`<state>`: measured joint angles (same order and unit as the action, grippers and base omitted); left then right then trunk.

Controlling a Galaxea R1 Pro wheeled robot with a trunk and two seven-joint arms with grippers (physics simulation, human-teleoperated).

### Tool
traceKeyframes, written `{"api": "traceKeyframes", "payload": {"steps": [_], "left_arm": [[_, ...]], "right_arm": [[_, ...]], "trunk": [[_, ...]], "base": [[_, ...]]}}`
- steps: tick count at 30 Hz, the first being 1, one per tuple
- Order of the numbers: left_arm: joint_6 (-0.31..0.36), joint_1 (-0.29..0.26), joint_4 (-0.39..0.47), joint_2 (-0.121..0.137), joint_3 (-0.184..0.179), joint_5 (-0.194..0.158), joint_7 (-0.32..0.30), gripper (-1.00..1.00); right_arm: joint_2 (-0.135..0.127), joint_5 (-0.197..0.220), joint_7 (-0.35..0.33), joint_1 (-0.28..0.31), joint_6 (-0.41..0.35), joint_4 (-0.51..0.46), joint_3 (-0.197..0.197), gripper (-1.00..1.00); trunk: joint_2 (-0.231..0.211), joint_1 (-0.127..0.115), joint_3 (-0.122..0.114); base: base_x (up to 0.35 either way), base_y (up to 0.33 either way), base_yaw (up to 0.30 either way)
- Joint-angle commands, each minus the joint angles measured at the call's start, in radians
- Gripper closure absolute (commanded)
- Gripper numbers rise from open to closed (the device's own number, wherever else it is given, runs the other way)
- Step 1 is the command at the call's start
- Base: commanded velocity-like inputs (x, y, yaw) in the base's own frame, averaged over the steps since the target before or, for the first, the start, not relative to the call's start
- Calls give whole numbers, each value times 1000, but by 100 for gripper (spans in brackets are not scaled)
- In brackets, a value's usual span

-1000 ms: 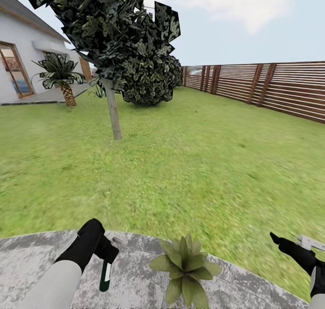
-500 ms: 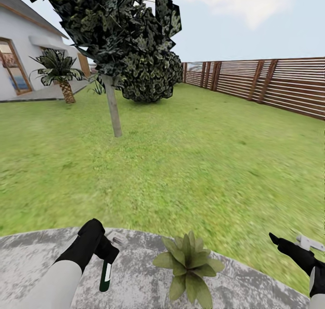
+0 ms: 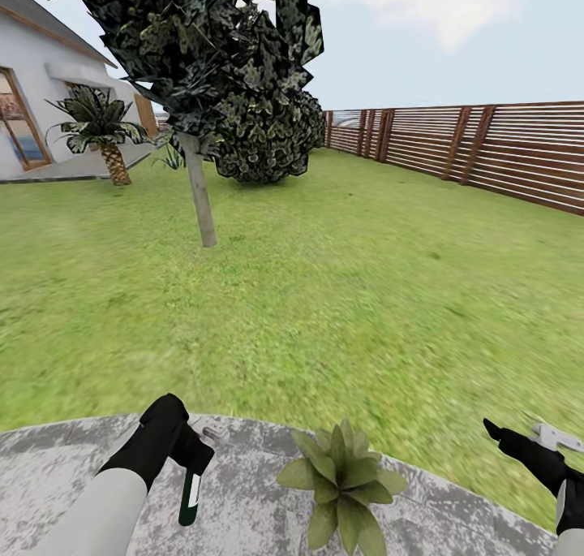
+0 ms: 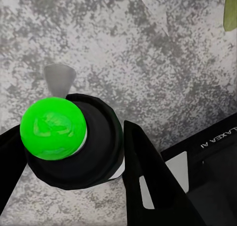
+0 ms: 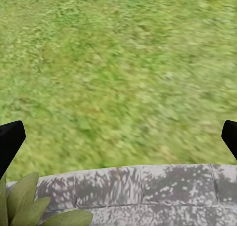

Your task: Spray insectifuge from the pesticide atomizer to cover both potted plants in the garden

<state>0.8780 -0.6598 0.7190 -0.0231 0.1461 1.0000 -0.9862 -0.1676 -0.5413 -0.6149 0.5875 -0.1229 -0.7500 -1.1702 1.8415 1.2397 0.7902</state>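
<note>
1. Left gripper has its fingers clamped on the pesticide atomizer, which hangs straight down, over the grey stone patio.
2. From the left wrist cam you're looking down the bottle's end, a bright green round face sitting between the black fingers.
3. One potted plant sits on the patio just right of the bottle, not touching it.
4. Right gripper hangs off to the right over the lawn, fingers spread wide with nothing in them; its cam catches the patio edge and a few leaves.
5. Wooden fence runs along the right, dark tree and a palm at the back.
</note>
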Motion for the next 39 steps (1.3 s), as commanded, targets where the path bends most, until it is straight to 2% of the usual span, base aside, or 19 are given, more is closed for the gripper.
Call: {"api": "traceKeyframes", "payload": {"steps": [1,7,21,27,39], "left_arm": [[4,-1,1,-1,6,9,-9,100],[4,0,-1,-1,7,9,-10,100],[5,0,-3,-1,7,9,-13,100],[4,-1,-51,-1,7,9,-12,100],[5,-1,-67,0,9,9,-12,100]], "right_arm": [[0,-5,-8,2,-4,-2,-5,-100],[0,-5,-8,2,-4,-2,-5,-100],[0,-5,-8,2,-5,-2,-5,-100],[0,-5,-8,2,-4,-2,-5,-100],[0,-5,-8,2,-4,-2,-5,-100]], "trunk": [[1,0,1],[1,0,2],[1,0,18],[1,0,25],[1,0,27]], "base": [[4,4,0],[1,1,-39],[0,0,-194],[0,121,-189],[0,25,-26]]}}
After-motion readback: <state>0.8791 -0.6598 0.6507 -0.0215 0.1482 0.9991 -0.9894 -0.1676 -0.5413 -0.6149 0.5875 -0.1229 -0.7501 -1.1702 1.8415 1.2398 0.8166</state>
